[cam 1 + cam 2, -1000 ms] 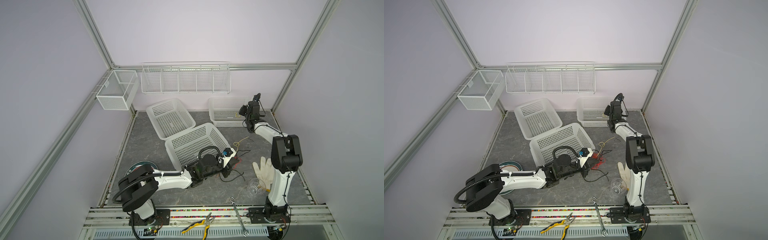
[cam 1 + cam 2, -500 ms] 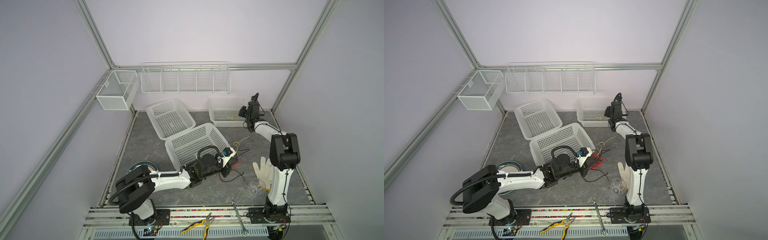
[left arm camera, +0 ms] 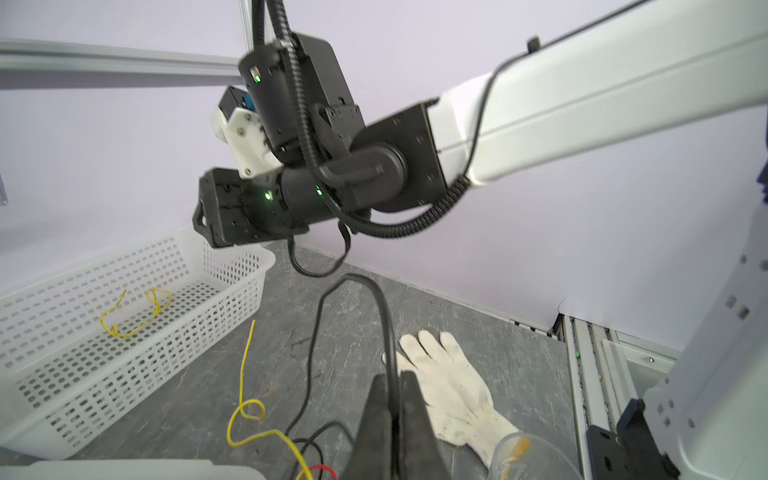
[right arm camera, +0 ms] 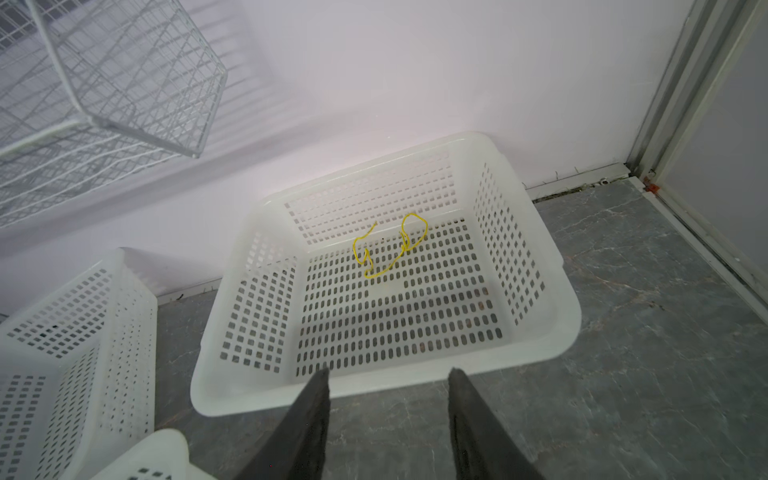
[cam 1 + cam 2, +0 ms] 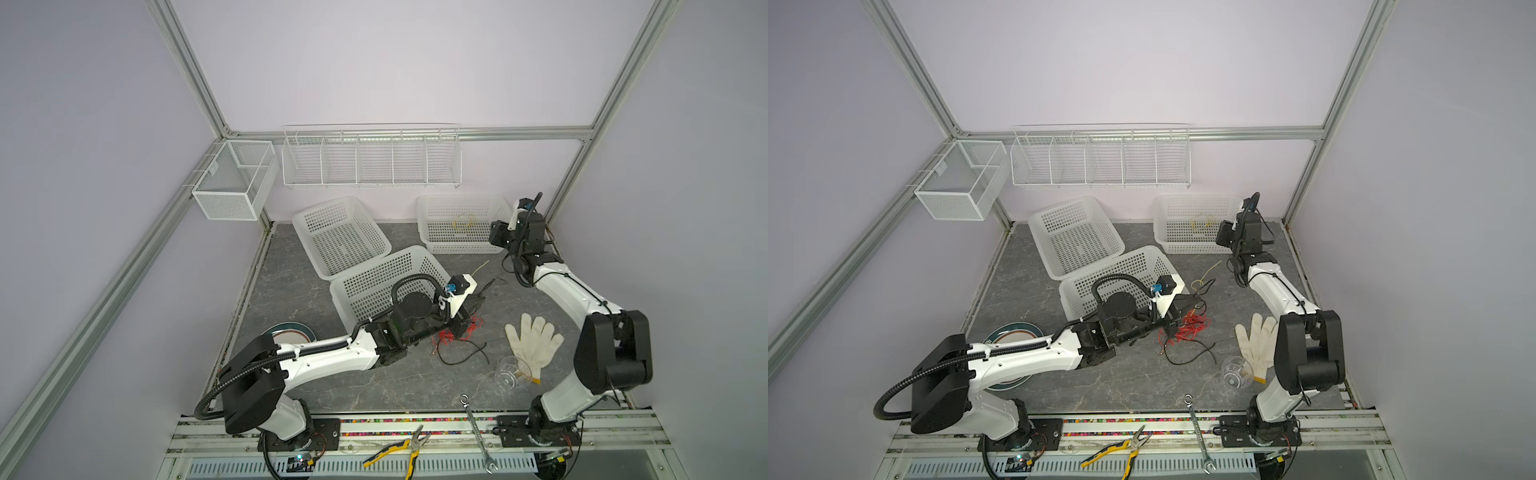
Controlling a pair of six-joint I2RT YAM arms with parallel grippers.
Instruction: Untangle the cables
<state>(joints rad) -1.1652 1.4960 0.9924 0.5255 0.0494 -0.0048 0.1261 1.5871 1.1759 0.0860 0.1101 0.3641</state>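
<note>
Left claw (image 3: 392,384) pressed together, apparently pinching the black cable (image 3: 385,332). The red cables (image 5: 1190,328) lie half hidden beside its wrist. Right claw (image 4: 388,376) spread, empty, beside the basket (image 4: 561,332), one yellow cable (image 4: 390,245) inside.

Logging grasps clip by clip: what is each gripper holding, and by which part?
The left gripper is shut on the black cable, pinching one leg of its raised loop. The right gripper is open and holds nothing.
</note>
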